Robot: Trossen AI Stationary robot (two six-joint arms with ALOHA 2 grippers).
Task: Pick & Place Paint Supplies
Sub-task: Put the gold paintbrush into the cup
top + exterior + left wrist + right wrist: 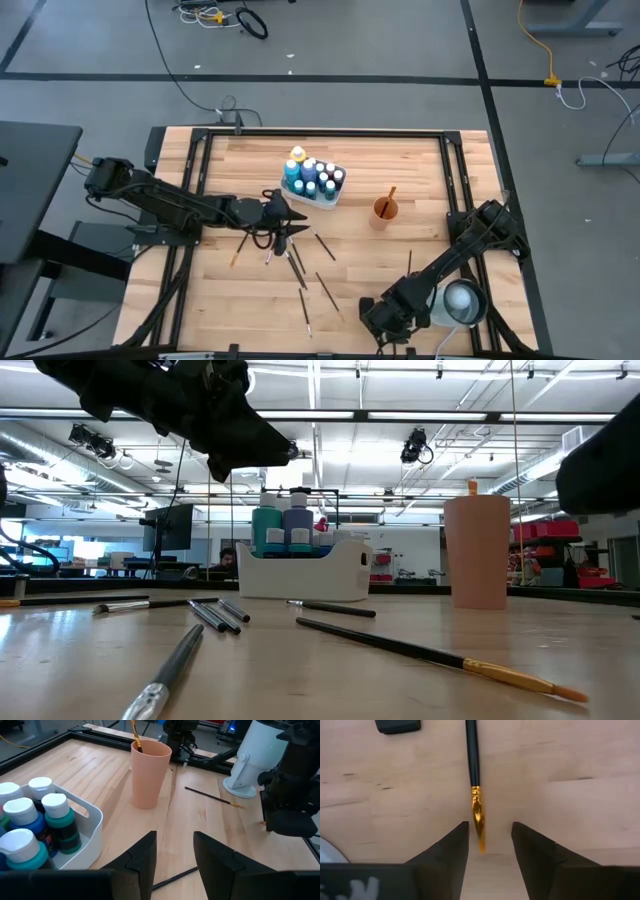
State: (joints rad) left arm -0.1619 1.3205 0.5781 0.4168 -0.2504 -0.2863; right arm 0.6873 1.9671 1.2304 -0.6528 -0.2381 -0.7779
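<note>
Several white-capped paint bottles (313,178), blue and teal, stand in a white tray (92,827). Dark paintbrushes (300,262) lie scattered flat on the wooden table, and one brush (391,194) stands in the orange cup (150,772). My left gripper (175,855) is open above the table just in front of the tray, over the brushes. My right gripper (490,845) is open near the table's near edge. Its fingers stand on either side of the gold-tipped end of a brush (477,815) lying on the table, without touching it.
A white rounded object (460,300) stands by the right arm at the table's near right corner, with another brush (212,796) lying beside it. A black frame (200,170) runs around the tabletop. A brush lies between the cup and the near edge.
</note>
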